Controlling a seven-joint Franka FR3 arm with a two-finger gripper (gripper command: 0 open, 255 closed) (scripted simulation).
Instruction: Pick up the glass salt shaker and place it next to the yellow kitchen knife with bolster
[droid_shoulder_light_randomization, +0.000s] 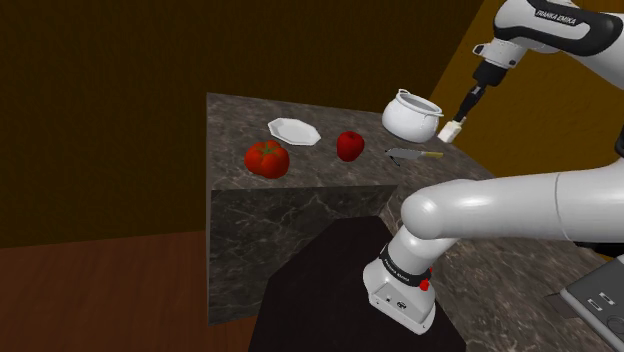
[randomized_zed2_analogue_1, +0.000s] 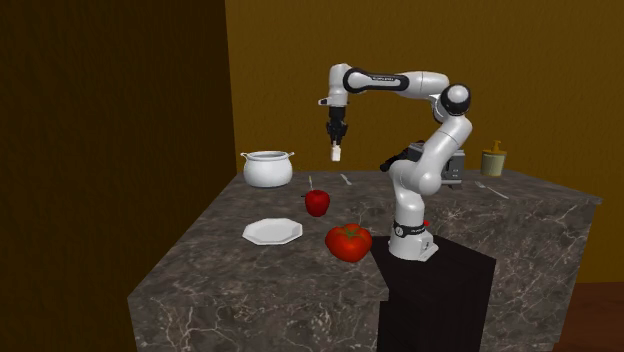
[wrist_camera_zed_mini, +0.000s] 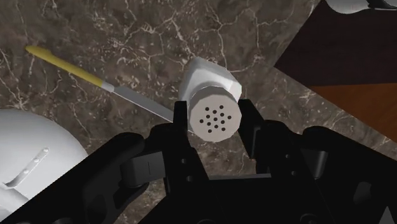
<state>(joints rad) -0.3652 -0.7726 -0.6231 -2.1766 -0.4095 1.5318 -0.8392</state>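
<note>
Now the gripper (wrist_camera_zed_mini: 216, 118) clasps the white salt shaker (wrist_camera_zed_mini: 213, 81) aloft, and only setting it beside the yellow-handled knife (wrist_camera_zed_mini: 95, 77) is left.

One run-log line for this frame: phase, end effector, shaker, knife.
phase: transport | end effector: shut on salt shaker | salt shaker: lifted above counter | knife: flat on counter, beside white pot

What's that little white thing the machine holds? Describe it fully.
It is a small salt shaker, plain white, with a blocky body and a round cap pierced by a cluster of holes. The black gripper clasps it near the cap, one finger each side. It hangs above the dark veined counter, touching nothing else.
</note>
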